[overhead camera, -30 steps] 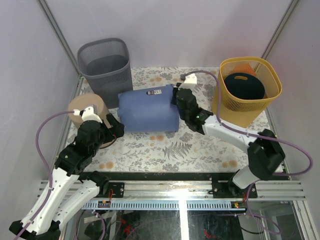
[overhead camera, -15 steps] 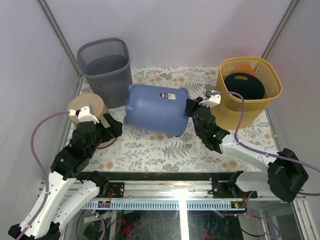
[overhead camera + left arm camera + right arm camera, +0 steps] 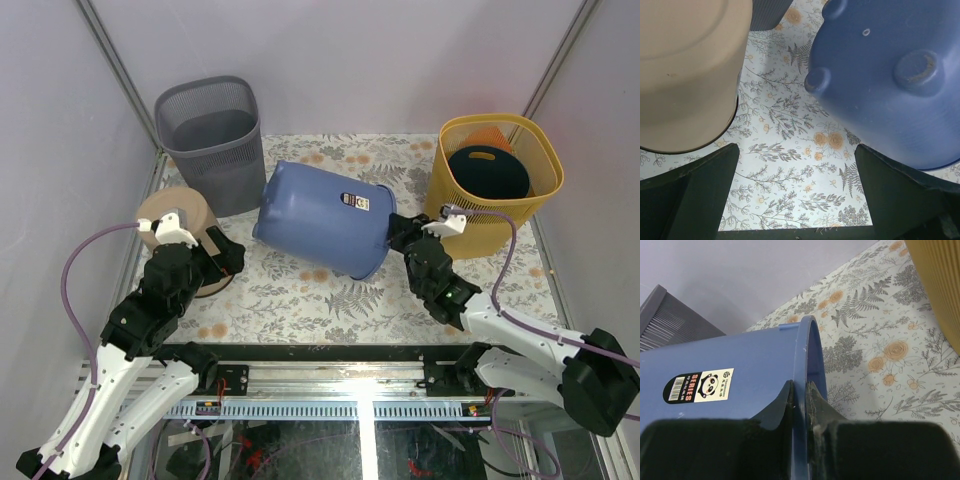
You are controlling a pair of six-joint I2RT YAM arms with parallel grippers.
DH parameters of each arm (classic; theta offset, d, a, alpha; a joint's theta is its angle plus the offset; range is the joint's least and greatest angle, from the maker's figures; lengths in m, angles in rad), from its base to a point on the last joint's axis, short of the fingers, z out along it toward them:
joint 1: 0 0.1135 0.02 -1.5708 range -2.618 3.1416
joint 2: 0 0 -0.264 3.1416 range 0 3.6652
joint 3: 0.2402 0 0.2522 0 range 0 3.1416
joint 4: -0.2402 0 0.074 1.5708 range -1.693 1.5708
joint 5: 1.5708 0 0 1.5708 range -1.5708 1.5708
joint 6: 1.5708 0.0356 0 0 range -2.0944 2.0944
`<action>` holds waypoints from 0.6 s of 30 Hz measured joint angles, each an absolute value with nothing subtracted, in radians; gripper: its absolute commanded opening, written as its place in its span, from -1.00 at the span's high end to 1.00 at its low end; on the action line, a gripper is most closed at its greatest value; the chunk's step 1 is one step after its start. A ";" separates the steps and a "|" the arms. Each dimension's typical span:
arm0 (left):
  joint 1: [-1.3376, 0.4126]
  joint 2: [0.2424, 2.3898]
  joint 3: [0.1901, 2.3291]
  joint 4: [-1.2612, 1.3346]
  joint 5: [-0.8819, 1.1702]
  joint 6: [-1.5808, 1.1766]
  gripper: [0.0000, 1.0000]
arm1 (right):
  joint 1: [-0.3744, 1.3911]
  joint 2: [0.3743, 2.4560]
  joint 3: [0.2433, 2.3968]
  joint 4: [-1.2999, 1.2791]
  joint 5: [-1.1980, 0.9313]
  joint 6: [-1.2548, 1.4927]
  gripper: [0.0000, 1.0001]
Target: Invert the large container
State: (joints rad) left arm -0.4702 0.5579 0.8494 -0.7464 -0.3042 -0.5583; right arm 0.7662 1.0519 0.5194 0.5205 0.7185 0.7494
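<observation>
My right fingers (image 3: 785,407) are clenched on the rim of the large blue container (image 3: 320,225), which lies tipped on its side on the floral desk (image 3: 300,300), between the grey mesh bin (image 3: 212,135) and the yellow basket (image 3: 490,190). My left fingers (image 3: 695,200) are spread wide, grasping nothing, beside the tan drum (image 3: 180,215).

smooth matt plastic blue container (image 3: 322,229).
</observation>
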 measured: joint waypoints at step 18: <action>-0.470 0.559 0.849 -0.733 -0.282 -0.560 -0.99 | 0.780 0.795 0.381 0.338 0.726 0.873 1.00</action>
